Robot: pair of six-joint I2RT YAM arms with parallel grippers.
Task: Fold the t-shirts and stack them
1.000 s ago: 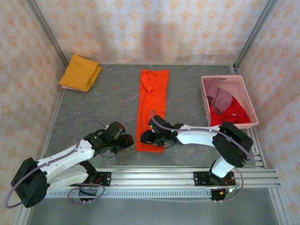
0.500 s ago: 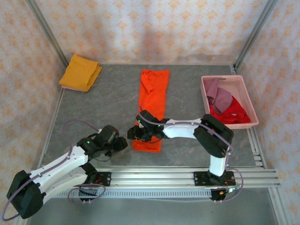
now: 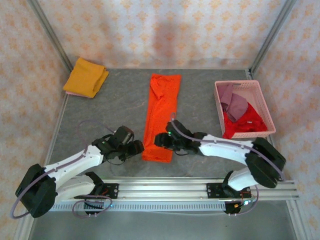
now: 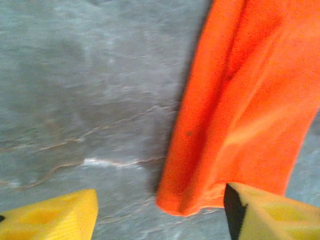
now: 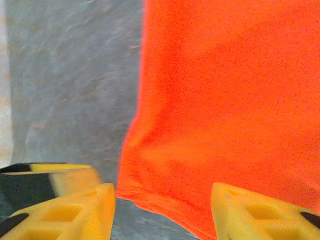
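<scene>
We see a long orange t-shirt lying flat in the middle of the grey worktop. It is folded into a thin strip that runs from the back wall towards the arms. Its near end lies between the 2 claws.

The left claw is down low, just beside the near left corner of the orange t-shirt. In the left wrist view its 2 yellow fingers are spread wide apart, and that corner of the shirt sits between them. This claw is released and holds nothing.

The right claw reaches in from the right side, over the near end of the shirt. In the right wrist view its 2 fingers are spread apart too, with the near edge of the shirt between them. It is released as well. We cannot tell if either claw touches the cloth.

In the back left corner lies a folded mustard yellow t-shirt, with a bit of pink cloth peeking out under it.

On the right stands a pink basket, well apart from the orange shirt. Inside it are a red t-shirt and a mauve t-shirt, both crumpled, with the mauve one nearer the back.
</scene>
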